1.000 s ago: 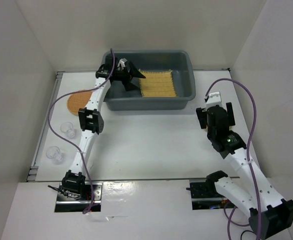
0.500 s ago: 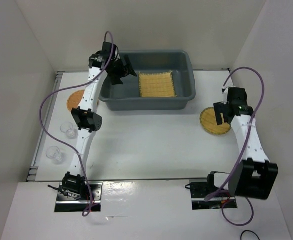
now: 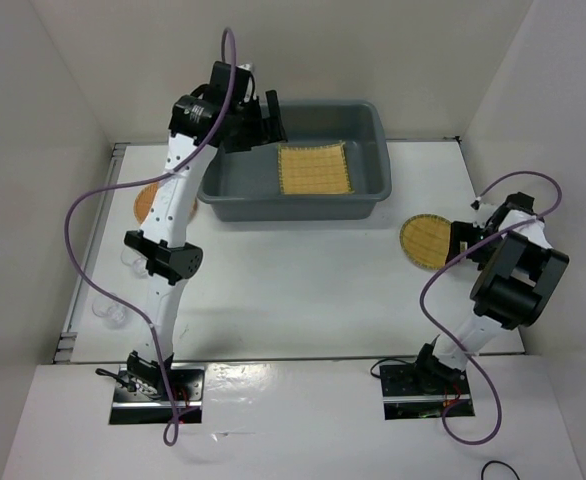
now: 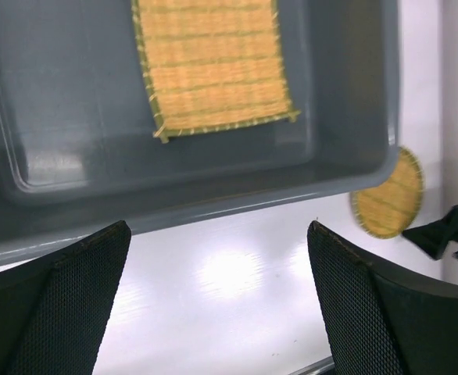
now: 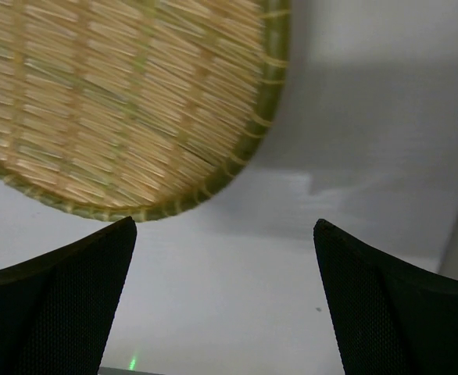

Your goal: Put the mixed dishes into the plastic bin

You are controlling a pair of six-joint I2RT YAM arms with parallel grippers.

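Nearest on the left of the white table point(image 3: 303, 280), a small clear glass cup point(image 3: 106, 311) stands by the table edge. A second cup point(image 3: 128, 258) stands a little farther back, partly hidden by the left arm's elbow.

On the right side lies a round woven disc point(image 3: 428, 243), straw-yellow with a greenish rim (its close weave is plainest in the right wrist view point(image 5: 119, 101)). The right gripper point(image 3: 463, 238) sits at that disc's right edge. Its fingers point(image 5: 57, 301) are spread wide with nothing between them, and the disc's rim lies just ahead of the tips.

Farther back on the left, the other round disc point(image 3: 153, 205), more orange-brown, lies flat and half covered by the left arm.

Beyond it is the plastic bin point(image 3: 293, 207), a large grey tub with rounded corners and a rolled rim. Inside, on the right part of its floor, lies the square yellow bamboo slat mat point(image 3: 314, 168), its slats bound by darker cross threads.

The left gripper point(image 3: 263, 122) hangs above the bin's left end, parted wide and carrying nothing.
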